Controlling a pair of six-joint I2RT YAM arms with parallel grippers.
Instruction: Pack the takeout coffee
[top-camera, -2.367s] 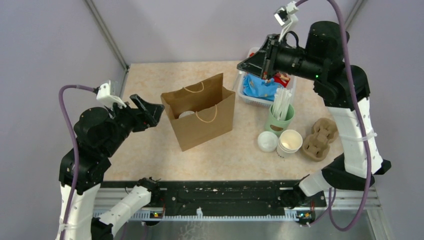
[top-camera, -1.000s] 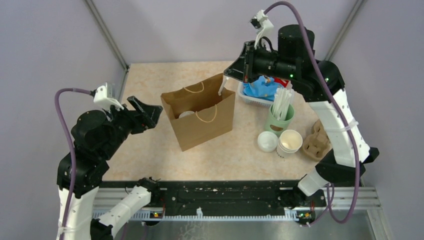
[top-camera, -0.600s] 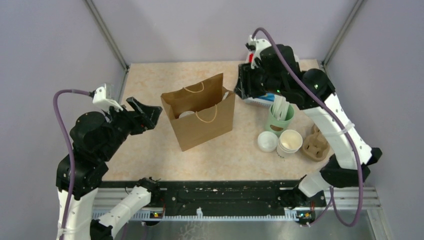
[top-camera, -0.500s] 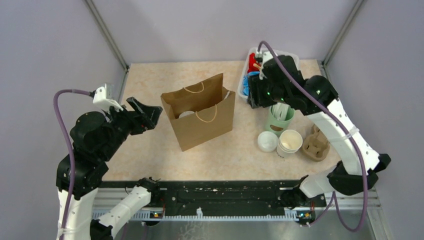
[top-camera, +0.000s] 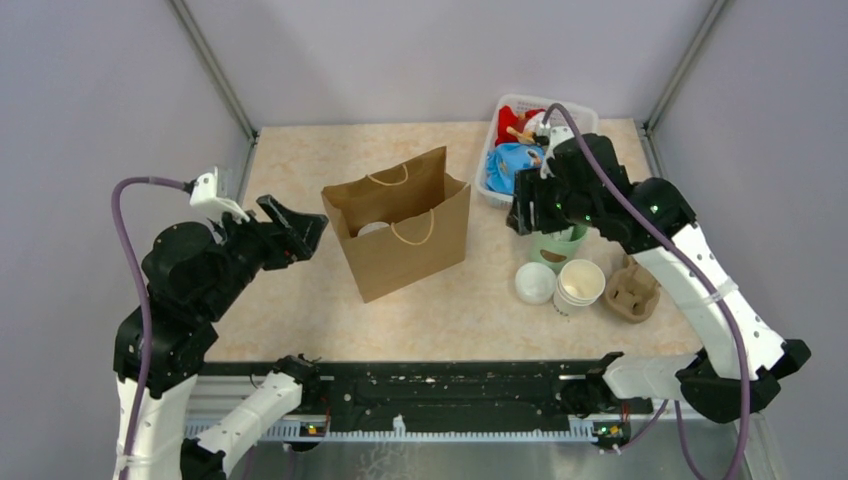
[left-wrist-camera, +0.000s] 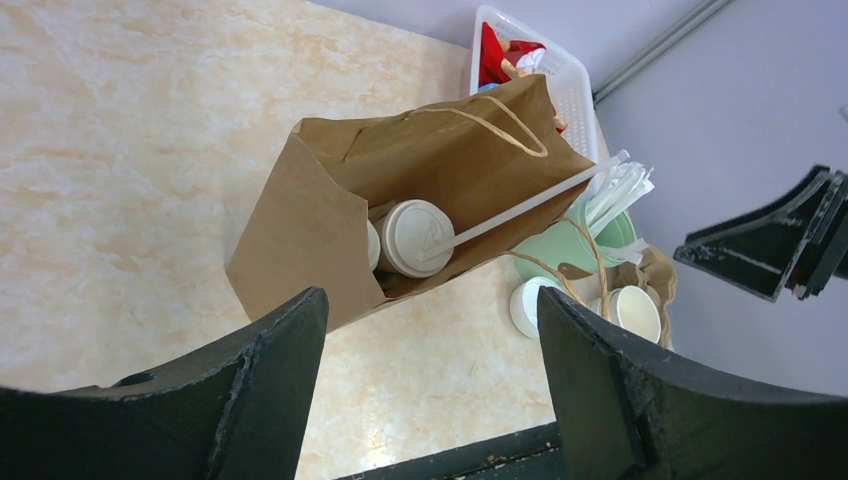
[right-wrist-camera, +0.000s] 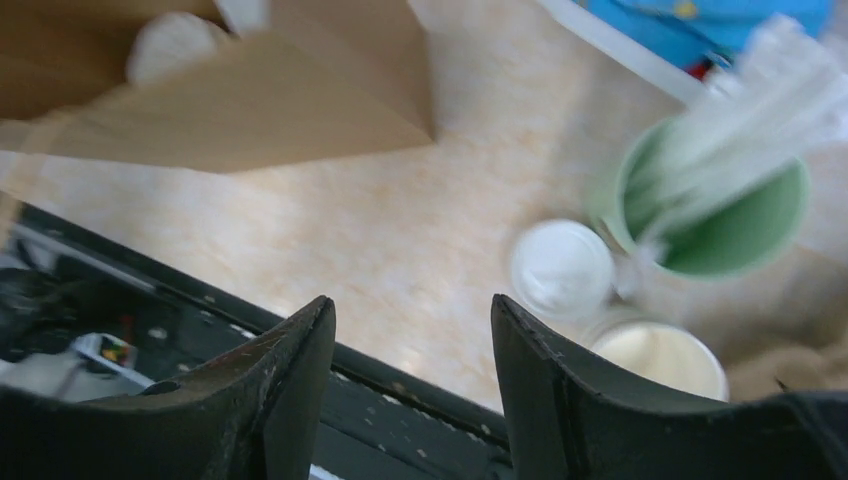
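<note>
The takeout coffee (left-wrist-camera: 415, 237), a white lidded cup, stands inside the open brown paper bag (top-camera: 405, 250) mid-table; from above only its lid (top-camera: 372, 228) shows. A white wrapped straw (left-wrist-camera: 530, 200) leans from the cup's lid out over the bag's right rim. My left gripper (top-camera: 305, 230) hovers open to the left of the bag, and in its own view the left gripper (left-wrist-camera: 430, 300) has nothing between its jaws. My right gripper (top-camera: 518, 215) hangs right of the bag by the green cup. The right gripper (right-wrist-camera: 411, 300) is open and empty.
A green cup of wrapped straws (top-camera: 555, 245) stands right of the bag. In front of it are a loose white lid (top-camera: 534, 283), a stack of lidless cups (top-camera: 580, 283) and a cardboard carrier (top-camera: 632, 285). A white basket (top-camera: 495, 190) with blue and red packets sits at the back right.
The right gripper held a wrapped straw above the bag, let it go into the bag, opened, and swung right and down toward the green cup. The left arm barely moved.
</note>
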